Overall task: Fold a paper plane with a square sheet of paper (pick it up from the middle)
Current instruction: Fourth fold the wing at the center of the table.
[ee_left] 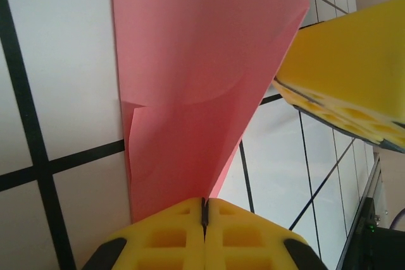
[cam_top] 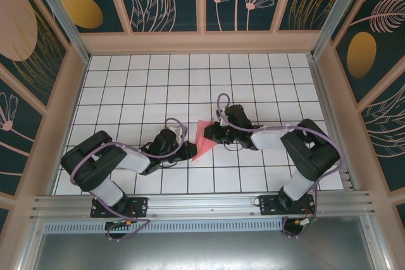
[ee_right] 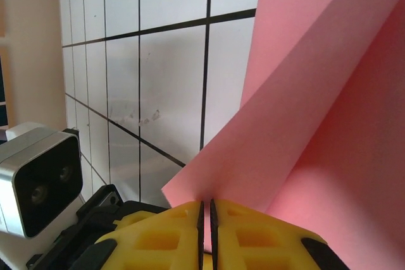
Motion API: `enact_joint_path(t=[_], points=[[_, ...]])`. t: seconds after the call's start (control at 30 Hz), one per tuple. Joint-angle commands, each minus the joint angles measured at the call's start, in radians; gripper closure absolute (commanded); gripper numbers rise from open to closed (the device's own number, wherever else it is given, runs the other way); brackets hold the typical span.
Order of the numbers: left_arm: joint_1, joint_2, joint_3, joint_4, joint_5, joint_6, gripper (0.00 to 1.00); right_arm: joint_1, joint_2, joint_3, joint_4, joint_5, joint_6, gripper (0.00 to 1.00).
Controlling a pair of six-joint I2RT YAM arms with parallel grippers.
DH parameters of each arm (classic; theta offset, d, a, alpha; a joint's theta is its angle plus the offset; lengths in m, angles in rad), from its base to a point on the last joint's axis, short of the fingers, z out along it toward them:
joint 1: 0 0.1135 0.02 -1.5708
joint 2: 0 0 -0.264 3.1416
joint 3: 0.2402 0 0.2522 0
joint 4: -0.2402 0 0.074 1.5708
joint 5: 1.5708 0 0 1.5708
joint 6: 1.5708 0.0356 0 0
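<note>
Over the white gridded counter (cam_top: 139, 80), nearer its front edge than its back, we see salmon-pink paper (cam_top: 201, 140) folded double and bowed, left tool (ee_left: 204, 207) and right tool (ee_right: 205, 210) each clamped on an end.

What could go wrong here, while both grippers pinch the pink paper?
The left gripper and the right gripper each pinch the paper close to an edge. If they move apart, the sheet could tear or slip out. The paper also bows in loose curves instead of lying flat, so the next crease may land crooked.
</note>
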Motion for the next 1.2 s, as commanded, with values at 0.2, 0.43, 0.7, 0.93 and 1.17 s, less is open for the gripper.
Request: enact_joint_path(t=[0.2, 0.43, 0.7, 0.93, 1.17], points=[[0.014, 0.008, -0.004, 0.034, 0.032, -0.022, 0.94, 0.020, 0.064, 0.043, 0.068, -0.033, 0.007, 0.84], [0.014, -0.004, -0.001, 0.010, 0.015, -0.016, 0.92, 0.018, 0.109, 0.060, 0.073, -0.010, 0.009, 0.84], [0.014, -0.059, 0.009, -0.088, -0.025, 0.022, 0.78, 0.016, 0.128, 0.071, 0.061, 0.005, 0.009, 0.85], [0.015, -0.078, 0.017, -0.112, 0.020, 0.075, 0.68, 0.013, 0.125, 0.072, 0.057, 0.007, 0.011, 0.85], [0.016, -0.068, 0.041, -0.183, 0.014, 0.115, 0.63, 0.012, 0.128, 0.074, 0.056, 0.005, 0.011, 0.85]])
